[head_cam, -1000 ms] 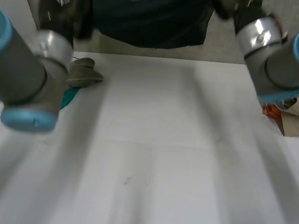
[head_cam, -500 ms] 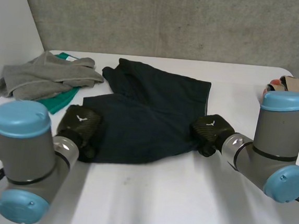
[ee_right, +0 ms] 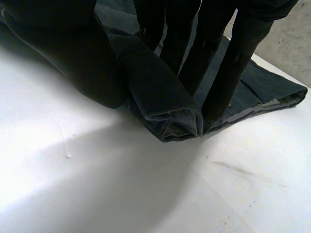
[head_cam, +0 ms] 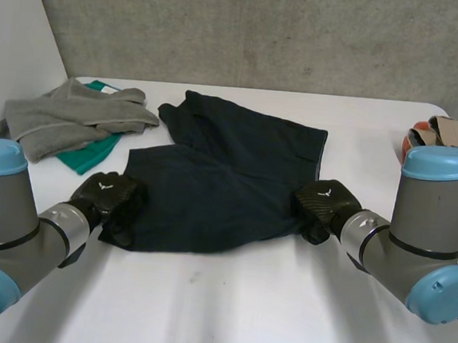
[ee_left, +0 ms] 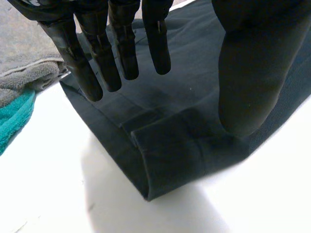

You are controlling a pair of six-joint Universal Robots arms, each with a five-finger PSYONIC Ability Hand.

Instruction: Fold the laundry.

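Dark shorts lie mid-frame on the table. At their lower-left corner the left hand hovers, fingers straight and spread. The right hand pinches the lower-right corner, thumb against fingers.

left hand slack, right hand in pinch

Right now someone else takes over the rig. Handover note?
Left hand: open, fingers straight above the dark shorts' near left corner.
Right hand: pinching the shorts' near right corner between thumb and fingers.
Shorts lie spread on the table, not yet a neat fold.
Grey garment on teal cloth, far left, crumpled.
Left: finish the shorts, then those two.
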